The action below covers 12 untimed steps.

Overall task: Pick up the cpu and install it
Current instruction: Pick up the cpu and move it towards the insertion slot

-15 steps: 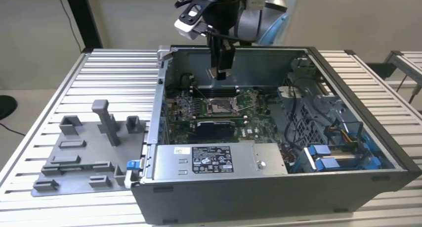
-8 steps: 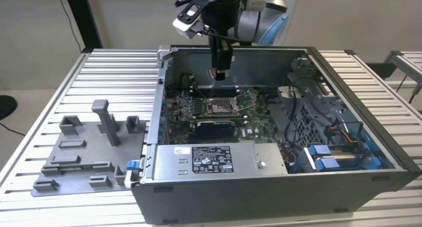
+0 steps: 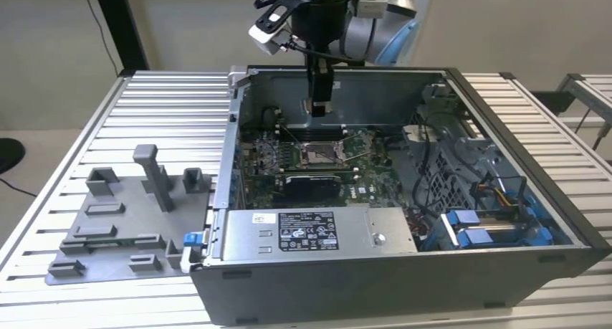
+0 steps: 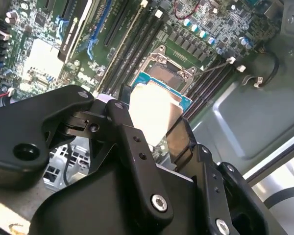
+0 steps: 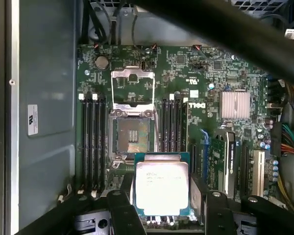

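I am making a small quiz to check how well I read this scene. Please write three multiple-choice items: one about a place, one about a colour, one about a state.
1. Where is the cpu?
A. On the grey stand
B. In the gripper, over the motherboard
C. On the case floor

2. What colour is the motherboard?
A. Red
B. White
C. Green

3. In what state is the socket?
A. Open and empty
B. Shut over a chip
C. Under a cooler

Answers:
1 B: in both wrist views the black fingers clamp the chip at two sides, with the board beneath.
2 C: the bare board is green in both wrist views.
3 A: in the first wrist view it lies open, with its contacts bare and no chip in it.
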{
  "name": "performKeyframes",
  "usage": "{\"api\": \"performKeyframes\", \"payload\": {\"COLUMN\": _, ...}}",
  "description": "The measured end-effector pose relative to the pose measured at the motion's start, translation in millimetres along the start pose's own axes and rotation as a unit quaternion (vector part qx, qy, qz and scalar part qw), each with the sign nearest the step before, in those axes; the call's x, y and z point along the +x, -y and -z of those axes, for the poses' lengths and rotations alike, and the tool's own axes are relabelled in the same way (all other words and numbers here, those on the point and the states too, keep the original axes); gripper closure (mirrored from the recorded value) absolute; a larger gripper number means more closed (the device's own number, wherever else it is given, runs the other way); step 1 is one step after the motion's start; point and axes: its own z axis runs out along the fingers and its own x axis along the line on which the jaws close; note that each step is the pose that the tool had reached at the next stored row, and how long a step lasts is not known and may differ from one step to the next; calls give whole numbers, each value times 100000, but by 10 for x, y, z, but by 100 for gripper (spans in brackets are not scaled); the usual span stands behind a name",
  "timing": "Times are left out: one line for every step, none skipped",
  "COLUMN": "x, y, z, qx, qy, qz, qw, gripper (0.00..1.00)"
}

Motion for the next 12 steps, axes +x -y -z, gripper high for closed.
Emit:
{"api": "performKeyframes", "payload": {"x": 0, "y": -1, "z": 0, "qx": 3, "qy": 1, "qz": 0, "qw": 100000, "gripper": 100}}
{"api": "performKeyframes", "payload": {"x": 2, "y": -6, "z": -2, "qx": -2, "qy": -3, "qz": 7, "qw": 100000, "gripper": 100}}
{"api": "performKeyframes", "payload": {"x": 8, "y": -10, "z": -5, "qx": -2, "qy": -3, "qz": 3, "qw": 100000, "gripper": 100}}
{"api": "performKeyframes", "payload": {"x": 23, "y": -17, "z": -11, "qx": 21, "qy": 2, "qz": -8, "qw": 100000, "gripper": 100}}
{"api": "performKeyframes", "payload": {"x": 41, "y": -26, "z": -18, "qx": 51, "qy": 1, "qz": -7, "qw": 100000, "gripper": 100}}
{"api": "performKeyframes", "payload": {"x": 64, "y": -33, "z": -28, "qx": 84, "qy": 9, "qz": -18, "qw": 100000, "gripper": 100}}
{"api": "performKeyframes", "payload": {"x": 85, "y": -37, "z": -39, "qx": 92, "qy": 2, "qz": -30, "qw": 100000, "gripper": 100}}
{"api": "performKeyframes", "payload": {"x": 106, "y": -41, "z": -50, "qx": 107, "qy": 8, "qz": -48, "qw": 100000, "gripper": 100}}
{"api": "performKeyframes", "payload": {"x": 123, "y": -47, "z": -60, "qx": 112, "qy": 0, "qz": -66, "qw": 100000, "gripper": 100}}
{"api": "performKeyframes", "payload": {"x": 139, "y": -52, "z": -70, "qx": 124, "qy": 6, "qz": -79, "qw": 100000, "gripper": 100}}
{"api": "performKeyframes", "payload": {"x": 154, "y": -59, "z": -80, "qx": 134, "qy": 6, "qz": -91, "qw": 100000, "gripper": 100}}
{"api": "performKeyframes", "payload": {"x": 167, "y": -68, "z": -93, "qx": 155, "qy": 2, "qz": -97, "qw": 100000, "gripper": 100}}
